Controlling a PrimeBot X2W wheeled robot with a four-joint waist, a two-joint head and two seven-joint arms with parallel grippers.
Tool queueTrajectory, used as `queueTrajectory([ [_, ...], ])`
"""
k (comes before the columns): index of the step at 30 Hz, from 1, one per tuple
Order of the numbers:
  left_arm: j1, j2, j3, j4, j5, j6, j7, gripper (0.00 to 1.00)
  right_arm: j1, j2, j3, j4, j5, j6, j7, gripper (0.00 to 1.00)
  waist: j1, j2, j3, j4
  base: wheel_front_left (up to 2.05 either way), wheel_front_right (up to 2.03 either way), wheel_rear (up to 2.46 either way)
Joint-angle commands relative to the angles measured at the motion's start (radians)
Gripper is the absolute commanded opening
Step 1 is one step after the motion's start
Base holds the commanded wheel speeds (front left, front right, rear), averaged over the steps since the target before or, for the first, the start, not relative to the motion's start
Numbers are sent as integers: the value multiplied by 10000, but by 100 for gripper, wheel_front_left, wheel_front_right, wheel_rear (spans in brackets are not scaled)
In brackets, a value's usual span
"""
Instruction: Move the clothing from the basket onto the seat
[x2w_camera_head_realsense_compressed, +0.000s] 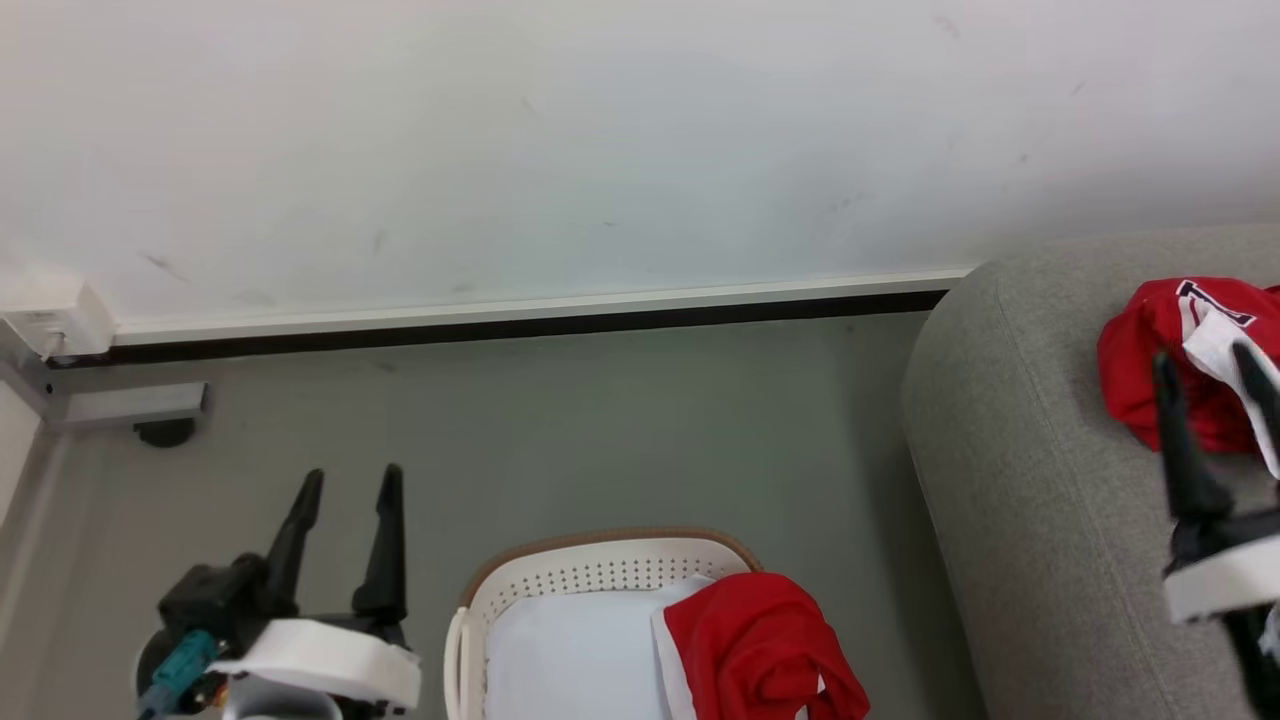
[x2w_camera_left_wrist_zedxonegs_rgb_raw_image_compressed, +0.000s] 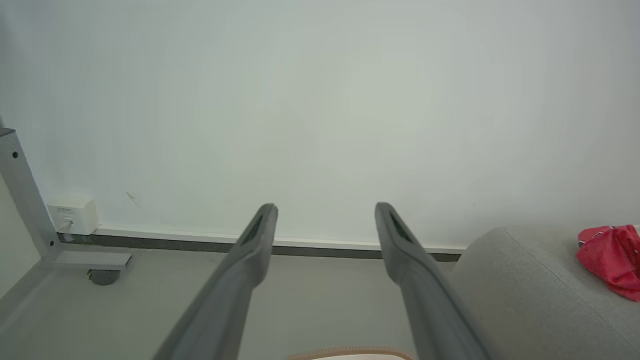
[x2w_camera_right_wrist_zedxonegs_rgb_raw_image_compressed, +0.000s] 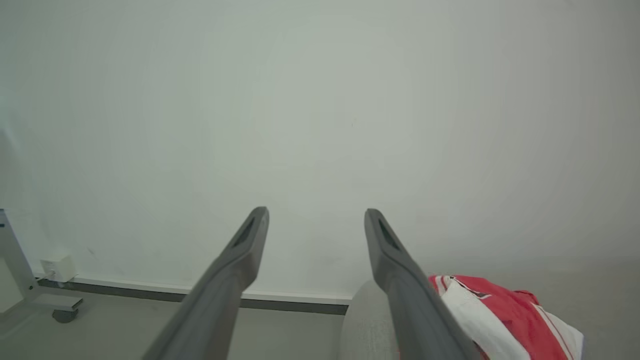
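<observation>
Left tool (x2w_camera_head_realsense_compressed: 353, 475) at lower left, fingers spread, empty, over the floor. Basket (x2w_camera_head_realsense_compressed: 600, 560) just right of it. Red garment (x2w_camera_head_realsense_compressed: 760, 650) bunched at its right end, draped over the rim, long axis running down-right toward the seat (x2w_camera_head_realsense_compressed: 1030, 450). Red-and-white garment (x2w_camera_head_realsense_compressed: 1140, 340) heaped on the seat. Right tool (x2w_camera_head_realsense_compressed: 1203, 358) over it, spread, gripping nothing. Judged: one piece delivered, one left. Next move needs a reach down into the basket.
</observation>
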Motion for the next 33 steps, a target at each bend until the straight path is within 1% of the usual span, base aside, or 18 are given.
queueTrajectory([
  [1, 285, 10, 267, -115, 568, 7, -4, 100, 932, 600, -714, -483, -844, -25, -27, 100, 2, 0, -24, 45, 0, 0, 0],
  [3, 509, -144, 500, -216, 999, -35, -4, 100, 1709, 1214, -1391, -1040, -1914, -24, -29, 100, 2, 0, -85, 100, 0, 0, 0],
  [4, 509, -144, 500, -216, 999, -35, -4, 100, 1709, 1214, -1391, -1040, -1914, -24, -29, 100, 2, 0, -85, 100, 0, 0, 0],
  [5, 654, -266, 644, -230, 1155, -65, -4, 100, 2057, 1547, -1697, -1266, -2338, -24, -30, 100, 2, 0, -100, 121, 0, 0, 0],
  [6, 753, -372, 777, -259, 1327, -101, -4, 100, 2420, 2024, -2031, -1447, -2522, -24, -29, 100, 2, 0, -110, 133, 0, 0, 0],
  [7, 819, -504, 920, -305, 1482, -169, -4, 100, 2731, 2319, -2230, -1614, -2843, -24, -27, 100, 2, 0, -115, 147, 0, 0, 0],
  [11, 1212, -995, 1399, -336, 1867, -537, -4, 100, 3315, 2983, -2276, -1981, -3725, -24, -30, 100, 2, 0, -103, 104, 0, 0, 0],
  [13, 1314, -1160, 1652, -292, 2084, -721, -4, 100, 3392, 3197, -2246, -2059, -3875, -24, -31, 100, 2, 0, -90, 73, 0, 0, 0],
  [16, 1452, -1406, 1932, -139, 2291, -942, -4, 100, 3343, 3318, -2050, -1990, -4070, -24, -30, 100, 2, 0, -59, 33, 0, 0, 0],
  [21, 1390, -1639, 2246, 17, 2607, -1211, -4, 100, 3088, 3429, -1823, -1873, -4062, -24, -30, 100, 2, 0, -17, 2, 0, 0, 0],
  [28, 1202, -1757, 2482, 103, 2790, -1425, -5, 100, 3002, 3416, -1694, -1835, -3988, -24, -30, 100, 2, 0, 34, 15, 0, 0, 0],
  [33, 1158, -1782, 2579, 176, 2889, -1479, -5, 100, 2956, 3409, -1643, -1807, -3950, -24, -31, 100, 2, 0, 74, 18, 0, 0, 0],
])
